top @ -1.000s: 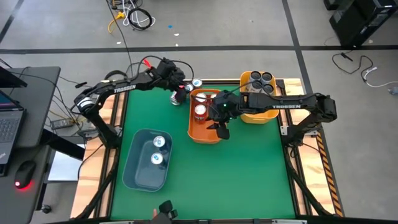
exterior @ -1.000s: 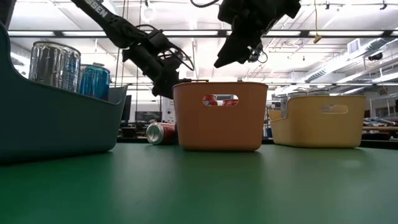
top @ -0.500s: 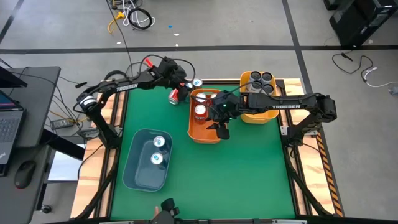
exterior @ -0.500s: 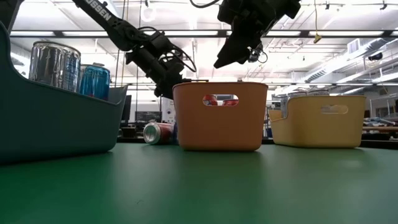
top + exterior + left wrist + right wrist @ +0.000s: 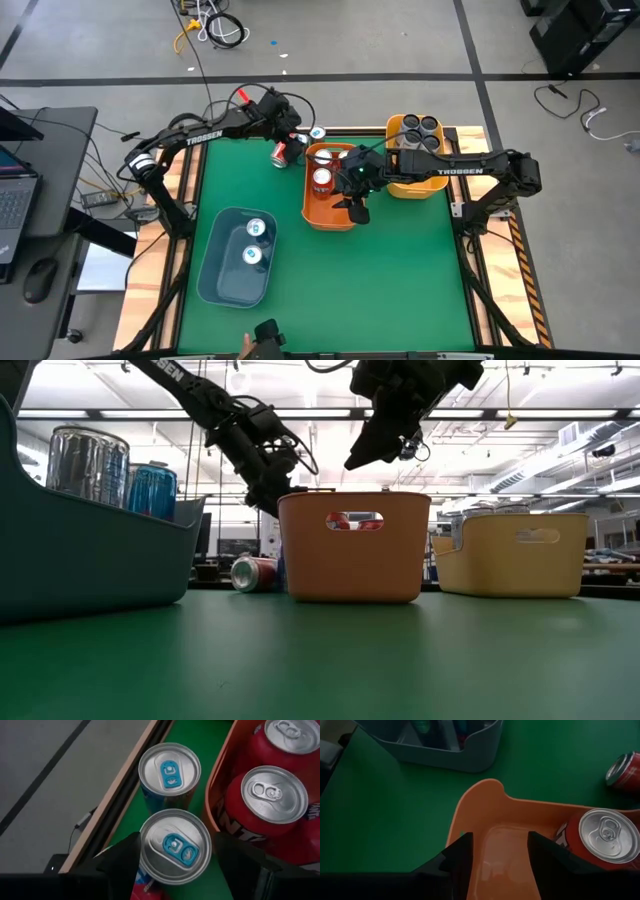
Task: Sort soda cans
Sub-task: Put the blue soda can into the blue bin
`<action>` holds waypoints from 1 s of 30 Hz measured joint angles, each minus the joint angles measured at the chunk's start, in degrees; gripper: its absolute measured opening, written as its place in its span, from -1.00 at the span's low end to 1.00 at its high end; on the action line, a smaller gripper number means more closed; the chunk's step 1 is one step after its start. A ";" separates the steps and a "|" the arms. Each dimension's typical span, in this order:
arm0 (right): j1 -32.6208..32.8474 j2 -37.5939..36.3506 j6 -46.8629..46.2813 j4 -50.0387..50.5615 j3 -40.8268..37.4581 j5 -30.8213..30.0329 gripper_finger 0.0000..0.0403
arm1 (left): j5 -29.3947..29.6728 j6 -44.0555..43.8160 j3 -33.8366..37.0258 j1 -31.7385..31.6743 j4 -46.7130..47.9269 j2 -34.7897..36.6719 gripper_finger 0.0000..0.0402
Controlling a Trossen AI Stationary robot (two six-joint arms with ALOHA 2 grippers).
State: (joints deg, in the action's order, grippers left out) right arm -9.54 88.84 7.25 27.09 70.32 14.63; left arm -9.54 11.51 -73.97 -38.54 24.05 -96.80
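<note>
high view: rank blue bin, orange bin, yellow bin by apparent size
1. blue bin, largest
2. orange bin
3. yellow bin, partly hidden under the right arm, so its rank below orange is unsure

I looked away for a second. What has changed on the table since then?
The left tool has barely moved. The tipped red can rolled slightly away from the orange bin. The right tool stays above that bin, holding nothing; the bins are unmoved.

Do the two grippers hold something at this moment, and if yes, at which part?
Nothing is held. The left gripper hangs open above an upright blue-tabbed can; the right gripper hangs empty over the orange bin.
</note>
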 joint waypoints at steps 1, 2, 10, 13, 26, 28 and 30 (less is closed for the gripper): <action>0.04 0.00 0.06 -0.02 0.00 0.00 -0.14 | 0.07 -0.09 0.00 0.00 0.20 0.01 0.28; 0.04 0.00 0.16 0.00 0.00 0.00 -0.14 | 0.09 -0.12 0.00 0.00 0.23 -0.01 0.28; 0.04 0.02 0.25 -0.02 0.00 0.00 -0.16 | 1.68 -1.49 0.06 0.00 -0.23 -0.21 0.31; 0.04 0.04 0.23 -0.02 0.00 0.00 -0.15 | 2.77 -1.19 0.01 0.00 -0.27 -0.23 0.31; 0.04 0.04 0.25 0.02 0.00 0.02 -0.16 | 7.13 3.58 -3.30 0.31 4.85 -0.34 0.30; 0.04 0.04 0.25 0.05 0.00 0.02 -0.16 | 6.76 3.52 -4.71 0.37 8.19 -0.34 0.29; 0.06 0.04 0.28 0.07 0.00 0.02 -0.17 | 4.78 3.47 -6.14 0.39 9.88 -0.34 0.27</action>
State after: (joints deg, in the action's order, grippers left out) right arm -9.47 88.88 7.54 27.16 70.32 14.66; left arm -4.77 14.98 -80.11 -38.15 33.93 -97.14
